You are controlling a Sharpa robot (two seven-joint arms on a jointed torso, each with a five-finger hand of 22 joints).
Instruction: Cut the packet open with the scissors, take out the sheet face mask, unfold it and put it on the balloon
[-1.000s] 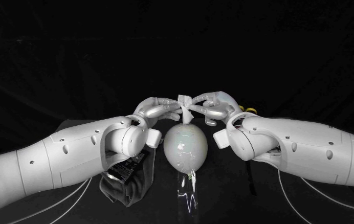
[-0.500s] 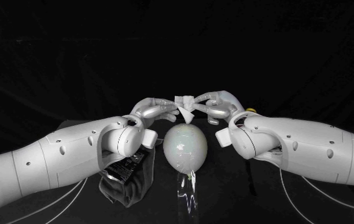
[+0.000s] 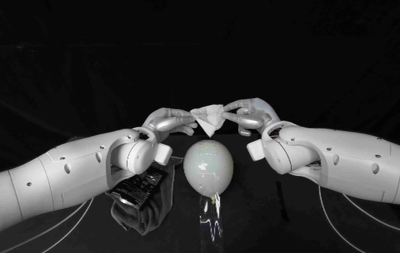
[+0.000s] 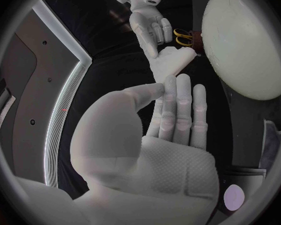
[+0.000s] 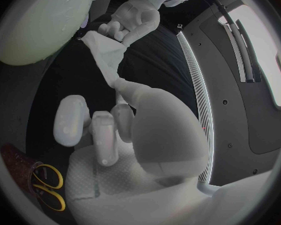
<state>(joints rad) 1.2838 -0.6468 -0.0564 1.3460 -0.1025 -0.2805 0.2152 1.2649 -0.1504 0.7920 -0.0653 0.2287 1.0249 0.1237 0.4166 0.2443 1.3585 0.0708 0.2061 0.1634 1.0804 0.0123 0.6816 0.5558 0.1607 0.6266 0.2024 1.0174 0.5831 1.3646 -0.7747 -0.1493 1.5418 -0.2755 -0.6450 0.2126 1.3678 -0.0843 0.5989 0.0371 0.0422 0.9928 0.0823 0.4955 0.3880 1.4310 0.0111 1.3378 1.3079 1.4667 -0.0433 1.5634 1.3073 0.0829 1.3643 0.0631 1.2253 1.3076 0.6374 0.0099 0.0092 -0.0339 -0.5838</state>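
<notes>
**Folded mask pinched above the balloon**

The sheet face mask [image 3: 208, 118] is a small white wad, folded up. It tapers to a point that hangs just above the pale, egg-shaped balloon [image 3: 208, 166] without touching it. The left hand [image 3: 171, 121] and the right hand [image 3: 248, 114] each pinch one side of the mask between thumb and fingers [image 4: 178, 92].

The balloon rests on the black worktop [image 3: 250, 230] between the two forearms. Beside it a dark glossy packet [image 3: 137, 186] lies on a dark cloth [image 3: 143, 217], partly under the left forearm. Yellow-handled scissors [image 5: 50, 189] lie on the right arm's side.
</notes>
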